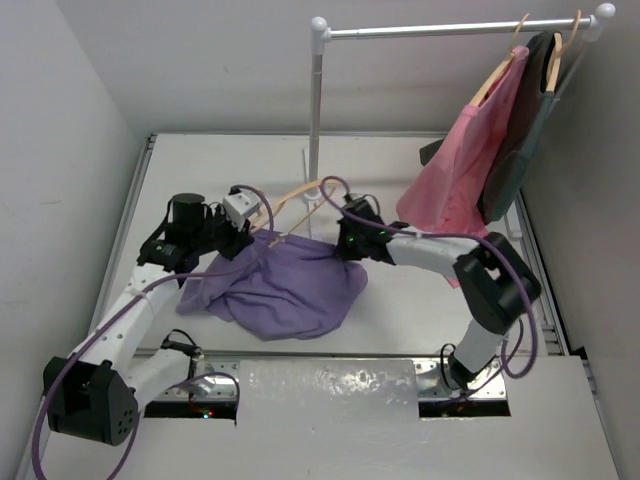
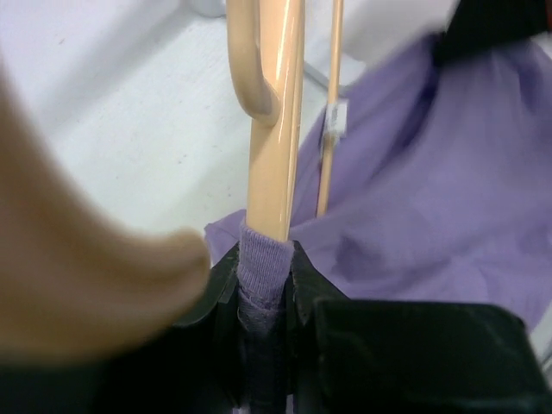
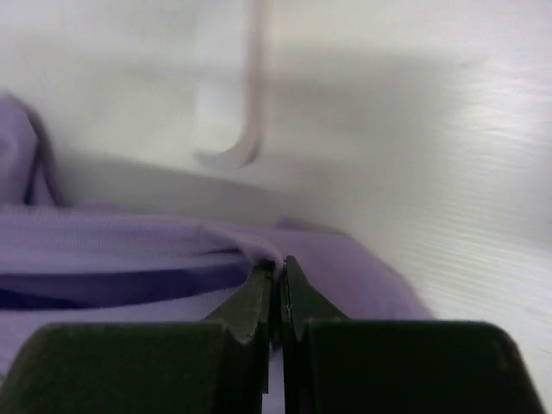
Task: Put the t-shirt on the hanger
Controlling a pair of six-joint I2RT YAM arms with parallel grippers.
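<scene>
White tabletop (image 1: 400, 320); metal rail (image 1: 450, 30) at upper right of the frame. Lavender-purple cloth t-shirt (image 1: 285, 285) lies crumpled at frame centre, with the light tan wooden hanger (image 1: 295, 200) poking out of its upper edge. Left gripper (image 2: 266, 259) is clamped on one hanger arm with shirt cloth bunched over it. Right gripper (image 3: 278, 276) pinches a fold of the shirt. Judged step: threading. Hold the hanger steady, draw the cloth along the arm slowly, and avoid tugging it off the tip.

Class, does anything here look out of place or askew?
Yes. The t-shirt lies crumpled on the table, not hung like the pink garment. The hanger tilts, one cloth-wrapped end clamped in the left end effector.
</scene>
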